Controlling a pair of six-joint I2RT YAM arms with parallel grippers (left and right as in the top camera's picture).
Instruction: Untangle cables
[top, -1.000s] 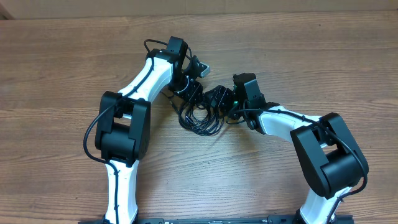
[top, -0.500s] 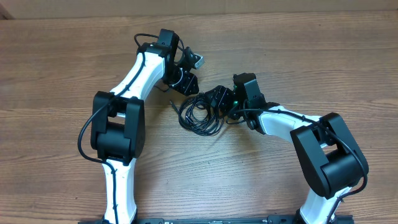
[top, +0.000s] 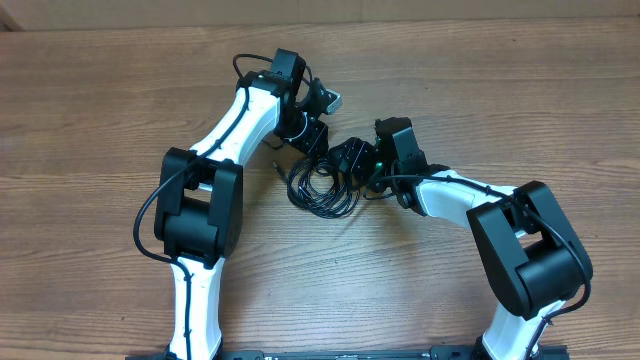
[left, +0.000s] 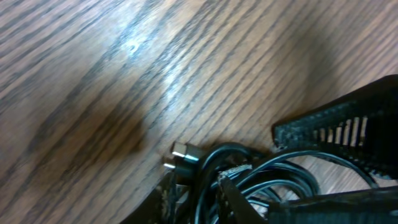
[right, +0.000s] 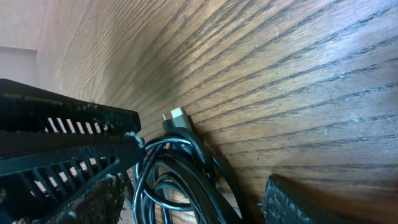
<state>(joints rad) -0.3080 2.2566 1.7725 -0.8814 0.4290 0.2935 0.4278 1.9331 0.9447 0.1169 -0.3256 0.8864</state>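
Looping in glossy black coils, cables (top: 322, 192) lie on grained wooden table (top: 100, 120).

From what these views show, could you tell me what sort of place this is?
Likely a robotics lab bench: a left arm and right arm at a plain wood-grain table with a tangle of black cables.

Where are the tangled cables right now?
Overhead, the cables lie on the table between the left end effector, at their upper edge, and the right end effector, on their right.
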